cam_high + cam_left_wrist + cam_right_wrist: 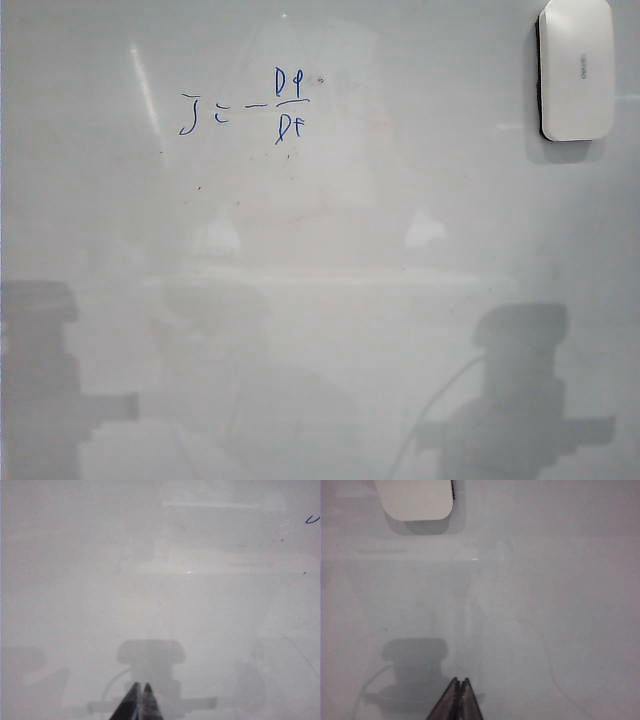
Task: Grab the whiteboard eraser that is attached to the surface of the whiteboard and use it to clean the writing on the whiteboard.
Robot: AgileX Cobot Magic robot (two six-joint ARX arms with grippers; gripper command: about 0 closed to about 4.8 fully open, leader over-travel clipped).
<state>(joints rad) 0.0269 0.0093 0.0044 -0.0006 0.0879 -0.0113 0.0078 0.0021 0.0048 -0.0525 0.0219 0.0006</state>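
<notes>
Writing (245, 108): thin blue marker on the whiteboard (320, 260), toward 11 o'clock of the exterior view; it reads roughly as a J, short dashes and a fraction of two letter pairs, the letters not surely legible
Writing, left wrist view: only a small blue stroke (312, 519) shows at the picture's edge
Eraser lettering: tiny grey print on the face of the whiteboard eraser (576, 68), too small to read
Whiteboard eraser: white rounded block with a dark edge along one side, stuck flat on the board at about 1 o'clock of the exterior view, cut slightly by the top edge; well apart from the writing, which lies toward its 9 o'clock
Eraser, right wrist view: its lower part (415, 499) shows ahead of the fingertips, partly cropped, with a soft shadow beside it
Left gripper (140, 686): two dark fingertips pressed together, no gap visible, nothing between them; bare board ahead
Right gripper (459, 681): fingertips together, nothing held; the eraser sits well ahead of the tips and off to one side, not touched
Eraser relative to fingers: apart from both pairs; nearer the right gripper than the left
Board surface: glossy pale grey-white, with faint reflections and a few small dark specks near the writing
Reflections: blurred grey shapes at 7 and 5 o'clock of the exterior view; neither gripper itself is seen there
</notes>
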